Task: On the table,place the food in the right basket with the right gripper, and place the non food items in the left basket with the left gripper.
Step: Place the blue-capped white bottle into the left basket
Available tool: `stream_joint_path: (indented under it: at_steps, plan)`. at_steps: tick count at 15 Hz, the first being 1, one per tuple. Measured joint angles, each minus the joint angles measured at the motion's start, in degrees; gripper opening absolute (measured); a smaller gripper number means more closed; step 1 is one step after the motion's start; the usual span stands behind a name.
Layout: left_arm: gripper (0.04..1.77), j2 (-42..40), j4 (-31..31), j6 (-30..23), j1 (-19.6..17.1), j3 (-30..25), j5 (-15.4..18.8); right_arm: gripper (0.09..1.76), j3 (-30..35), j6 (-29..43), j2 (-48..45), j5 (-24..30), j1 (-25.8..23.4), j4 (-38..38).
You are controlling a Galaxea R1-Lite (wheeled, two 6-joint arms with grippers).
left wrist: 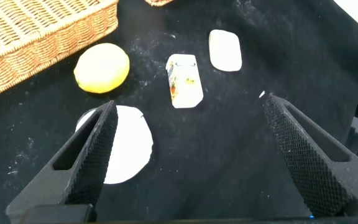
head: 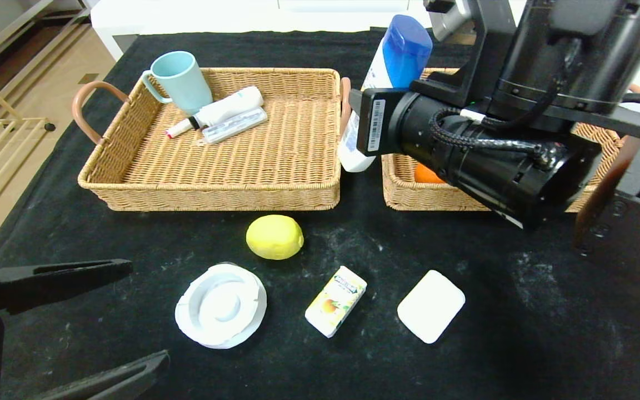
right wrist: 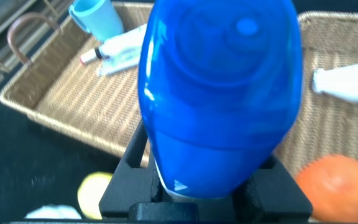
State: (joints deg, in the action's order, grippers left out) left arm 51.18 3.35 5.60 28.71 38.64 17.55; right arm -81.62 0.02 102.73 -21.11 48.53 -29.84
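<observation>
The blue-capped white bottle (head: 392,72) is what's in play right now, and it's up in the air over the gap between the two baskets, clamped in the right gripper (right wrist: 207,180), with the blue cap pointing up and away from the robot. The jaws grip its white body down low, which is probably why the cap fills most of the right wrist view. Odd thing though: the right arm is meant for food, and this looks like a toiletry bottle, so my guess is it's either a sorting slip or it counts as food somehow. Can't read the label, so no idea.

The right basket (head: 425,194) already has an orange (right wrist: 337,183) in it and a small white bottle (right wrist: 347,84). The arm covers most of that basket from the head camera, so whatever else is in there is hidden.

The left basket (head: 214,189) holds a light blue mug (head: 178,80), a white tube (head: 220,111) and a clear flat case (head: 235,125).

Still loose on the black table (head: 75,233): a lemon (head: 274,236), a white round dish (head: 221,305), a small juice carton (head: 335,300) and a white soap-like bar (head: 431,305).

The left gripper (left wrist: 191,155) hangs at the near left, fingers spread wide with nothing between them, just beside that dish, so that's likely its next pick.
</observation>
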Motion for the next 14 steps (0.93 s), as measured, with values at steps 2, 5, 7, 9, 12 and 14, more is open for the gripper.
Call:
stream_joint_path:
  at_steps: [2,5,7,9,12,14]
  plan:
    - [1.72,-0.05,-0.11,0.44,0.01,0.05,0.00,0.66,-4.18,0.05,2.84,1.41,0.34,0.49]
    - [1.72,-0.11,-0.07,0.68,0.04,-0.06,0.02,0.66,-9.58,-0.10,6.89,2.43,0.44,1.45]
    - [1.72,-0.16,-0.07,0.74,0.04,-0.06,0.02,0.66,-12.98,-0.35,9.68,2.51,0.55,1.43]
    - [1.72,-0.24,0.02,0.77,0.04,-0.11,0.02,0.66,-15.59,-0.43,12.13,2.49,0.37,1.10]
    - [1.72,-0.35,0.04,0.79,0.04,-0.06,0.02,0.66,-18.93,-0.43,14.91,2.49,-0.02,0.24]
    - [1.72,-0.35,-0.02,0.74,0.04,-0.04,0.02,0.66,-20.97,-0.43,16.57,2.49,-0.07,0.29]
